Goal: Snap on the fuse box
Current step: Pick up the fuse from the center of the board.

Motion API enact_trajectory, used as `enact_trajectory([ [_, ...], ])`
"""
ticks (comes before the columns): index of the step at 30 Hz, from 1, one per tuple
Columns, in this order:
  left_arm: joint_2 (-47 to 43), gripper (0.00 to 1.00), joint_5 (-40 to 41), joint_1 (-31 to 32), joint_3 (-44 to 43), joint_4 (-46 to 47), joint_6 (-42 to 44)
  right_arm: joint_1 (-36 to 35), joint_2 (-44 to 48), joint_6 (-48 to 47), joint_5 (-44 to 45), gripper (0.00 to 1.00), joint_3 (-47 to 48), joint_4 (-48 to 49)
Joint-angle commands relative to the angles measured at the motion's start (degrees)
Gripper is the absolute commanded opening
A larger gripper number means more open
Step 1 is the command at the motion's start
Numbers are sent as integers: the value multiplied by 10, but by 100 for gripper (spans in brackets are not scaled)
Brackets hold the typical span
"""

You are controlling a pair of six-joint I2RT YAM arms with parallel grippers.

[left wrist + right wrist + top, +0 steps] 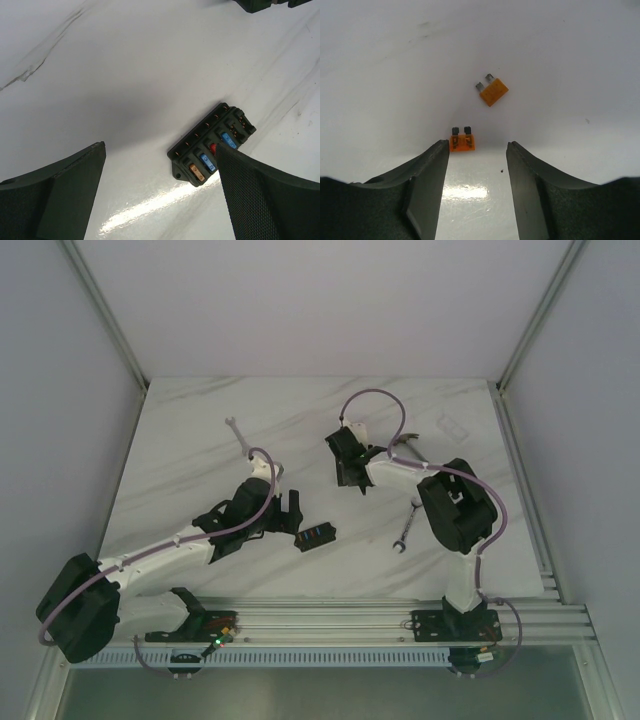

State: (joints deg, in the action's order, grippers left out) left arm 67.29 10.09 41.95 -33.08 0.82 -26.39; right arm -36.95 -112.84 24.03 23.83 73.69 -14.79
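Black and low, the fuse box (pixel 315 536) lies flat on the white marbled counter (pixel 180 460), close to its near edge. In the left wrist view it shows a row of small fuses, orange, blue, red and blue, and the slots at its far end look empty to me. The left gripper (pixel 160 147) hangs just beside the box, with its fingers spread as wide as they go and nothing between them. One finger covers a corner of the box in that view, but I cannot tell if it touches.

Further in, the right gripper (pixel 477 144) points down at two loose orange fuses. Its fingers stand partly apart and hold nothing. The nearer fuse (pixel 462 143) lies on the counter just at the tip of one finger, not in the middle of the gap. The farther fuse (pixel 493 91) lies beyond, apart from both fingers. A small clear plastic piece (pixel 455 428) lies near the back right corner.

I judge that the step in hand is the picking of the nearer fuse, so the box is not yet filled. The next move calls for a small sideways shift, so that the fuse sits centred. Then it calls for a gentle pinch across the thin body, because such a flat piece can easily slip or tip.
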Motion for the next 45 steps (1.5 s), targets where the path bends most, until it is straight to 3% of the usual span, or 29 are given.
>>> enact_trajectory([
  [1,2,100,-7,-5,5,13,-5,2,-10,-45,-30,54,-5,-10],
  [13,10,100,-10,-8,5,17,-9,3,-21,-46,-62,39,-14,-9],
  [27,10,100,-17,-20,12,21,-23,23,-42,-5,-74,37,-20,-26],
  [35,16,100,-32,-37,15,25,-43,23,-46,-9,-73,26,-22,-30],
  [39,22,100,-44,-47,16,30,-57,22,-34,-13,-79,20,-28,-29],
  [45,38,100,-117,-68,25,98,-97,14,26,-41,-109,18,-64,2],
])
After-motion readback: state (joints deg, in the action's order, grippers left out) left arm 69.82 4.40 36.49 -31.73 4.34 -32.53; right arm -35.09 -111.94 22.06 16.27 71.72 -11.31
